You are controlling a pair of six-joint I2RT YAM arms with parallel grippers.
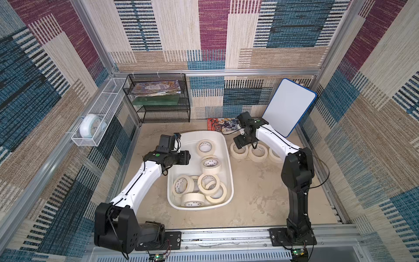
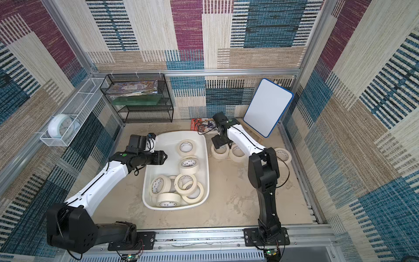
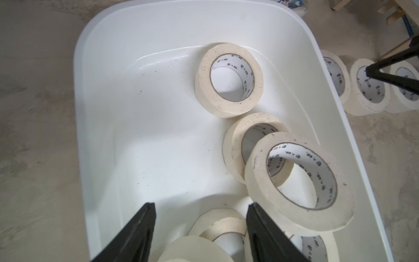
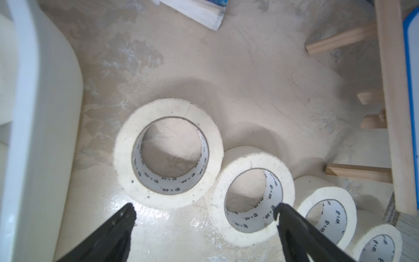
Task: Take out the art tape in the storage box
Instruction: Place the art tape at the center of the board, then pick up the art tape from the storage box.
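Right wrist view: your right claw gapes empty over art tape out on the surface; left claw half-spread, empty; most rolls in storage box.

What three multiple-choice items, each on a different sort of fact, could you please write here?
1. Where do the art tape rolls outside the storage box lie?
A. balanced on its rim
B. between it and the whiteboard
C. on its other side

2. What colour is the whiteboard's frame?
A. red
B. green
C. blue

3. How is the right gripper?
A. open, empty
B. shut on a roll
C. shut, empty

1 B: in both top views they lie on the whiteboard side.
2 C: a blue edge rings the panel.
3 A: its jaws stand apart, nothing between.
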